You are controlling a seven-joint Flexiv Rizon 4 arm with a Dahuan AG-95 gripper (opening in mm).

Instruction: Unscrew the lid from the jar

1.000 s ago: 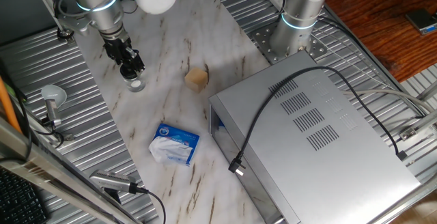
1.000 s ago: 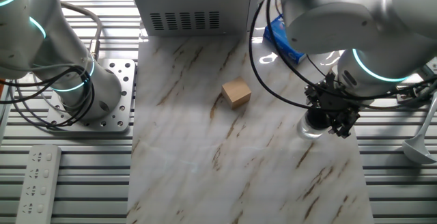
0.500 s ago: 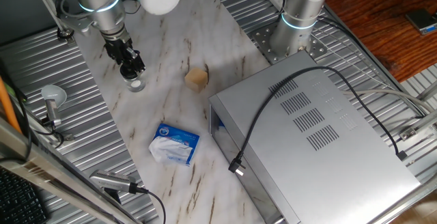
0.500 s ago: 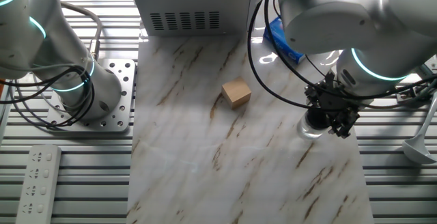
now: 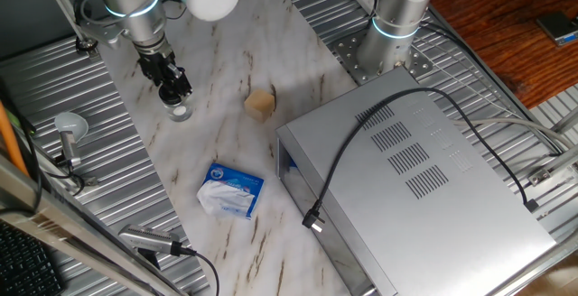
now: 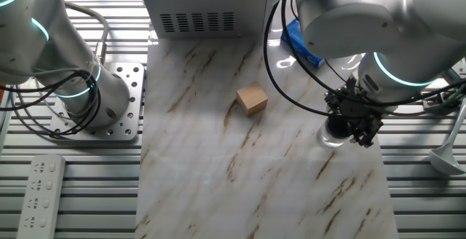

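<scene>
Lid: hidden beneath the gripper [image 5: 173, 91] in both views; grip state indeterminate. Jar [image 6: 329, 136]: only lower glass visible below the fingers. Blue-and-white packet [image 6: 300, 41]: largely covered by the arm in the other fixed view.

- The silver Flexiv arm with a glowing cyan ring at its wrist is reaching steeply downward.
- Its black two-finger gripper [image 5: 173, 91] [image 6: 352, 128] is pointing down, fingers drawn close together beneath the wrist.

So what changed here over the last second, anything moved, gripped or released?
Very little. The gripper held still over the jar; it stays down at the jar's top. The jar, tan cube and blue-and-white packet stayed put.
</scene>
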